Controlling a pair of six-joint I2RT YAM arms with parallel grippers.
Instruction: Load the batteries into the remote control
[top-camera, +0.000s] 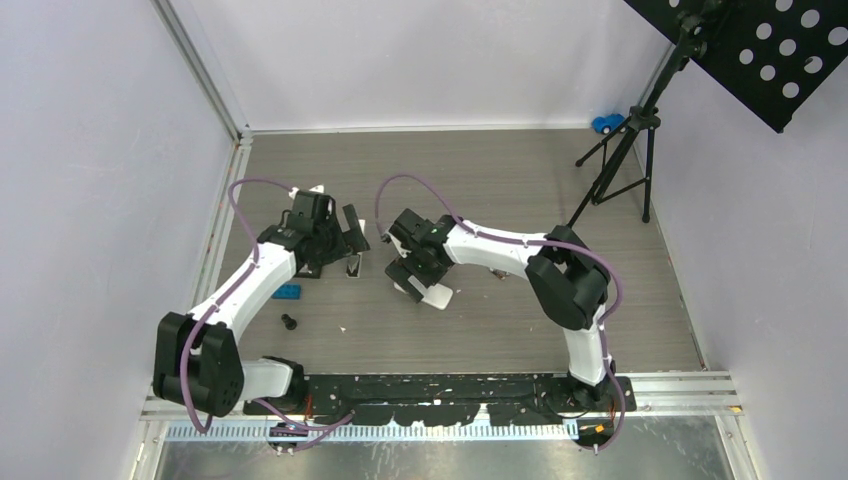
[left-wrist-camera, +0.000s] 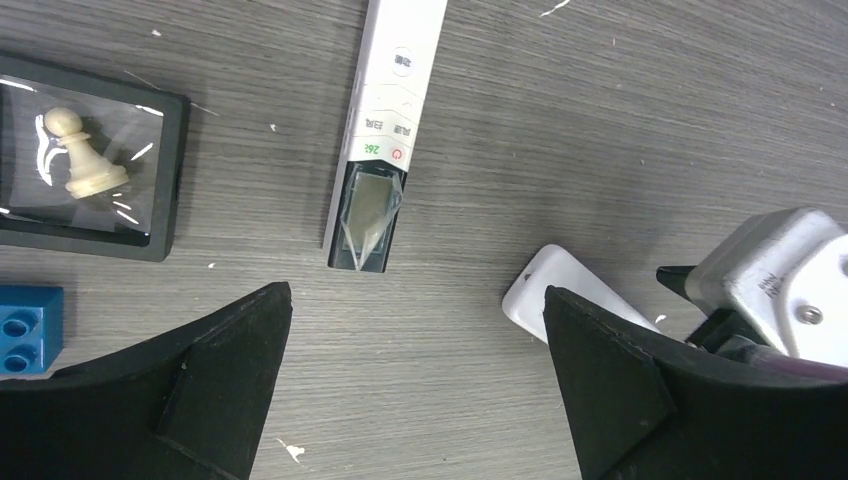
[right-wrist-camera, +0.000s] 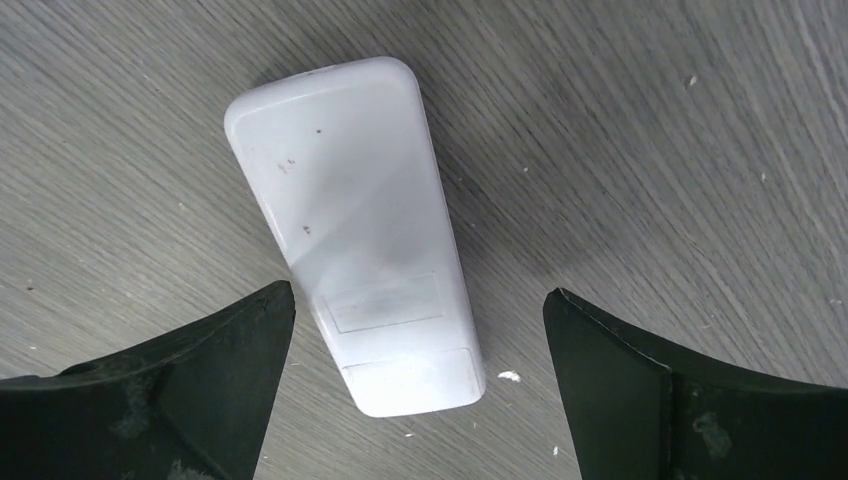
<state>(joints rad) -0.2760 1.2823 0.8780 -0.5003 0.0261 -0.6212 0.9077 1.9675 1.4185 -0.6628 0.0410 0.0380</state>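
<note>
A wide white remote control (right-wrist-camera: 350, 230) lies back-up on the wood-grain table, its battery cover (right-wrist-camera: 385, 300) shut. My right gripper (right-wrist-camera: 419, 292) is open just above it, one finger on each side of its near end, not touching it. In the top view this remote (top-camera: 438, 296) shows under the right gripper (top-camera: 415, 278). A slim white remote (left-wrist-camera: 385, 130) with a small display lies ahead of my open left gripper (left-wrist-camera: 418, 325), which has only bare table between its fingers. The batteries are partly in view beside my right forearm.
A black framed tray (left-wrist-camera: 165, 170) holding a white chess pawn (left-wrist-camera: 80, 160) sits left of the slim remote. A blue brick (top-camera: 288, 291) and a small black knob (top-camera: 290, 322) lie near the left arm. A music stand (top-camera: 640, 150) and a blue toy (top-camera: 606, 123) stand at the back right.
</note>
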